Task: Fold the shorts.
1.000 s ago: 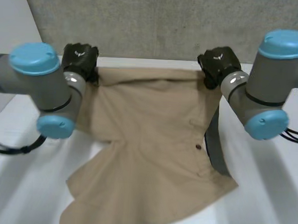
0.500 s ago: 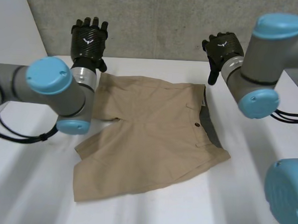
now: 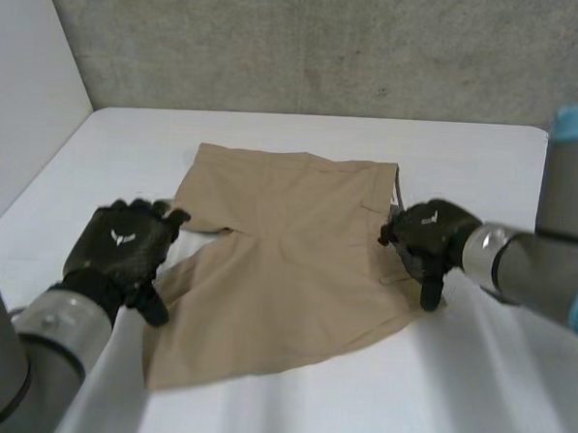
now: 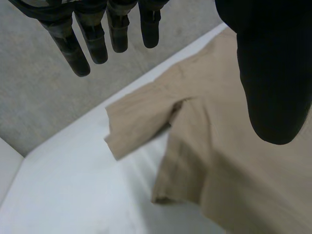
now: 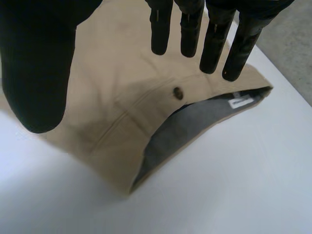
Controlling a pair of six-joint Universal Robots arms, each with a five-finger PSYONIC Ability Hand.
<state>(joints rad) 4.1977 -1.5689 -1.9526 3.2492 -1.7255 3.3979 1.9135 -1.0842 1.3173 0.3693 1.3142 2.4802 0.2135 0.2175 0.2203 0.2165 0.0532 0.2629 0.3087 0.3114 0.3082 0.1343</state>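
Tan shorts [image 3: 286,265] lie spread on the white table [image 3: 474,381], waistband toward my right arm, leg openings toward my left. My left hand [image 3: 122,251] hovers open above the near leg's hem, fingers straight. From the left wrist view the shorts [image 4: 219,161] sit under the thumb, and the leg hems lie below the fingertips [image 4: 92,39]. My right hand [image 3: 425,238] hovers open over the waistband near the button. The right wrist view has straight fingers [image 5: 214,34] above the button [image 5: 178,92] and the grey inner lining [image 5: 180,131] of the gaping waistband.
A grey concrete wall [image 3: 308,43] runs behind the table's far edge. A white side panel [image 3: 23,106] stands at the table's left. Bare table surface [image 3: 308,412] stretches in front of the shorts and to their right.
Both hands let go of the far edge of the shorts, opened, and came down toward me: the left to the leg hem, the right to the waistband. The shorts now lie flat.
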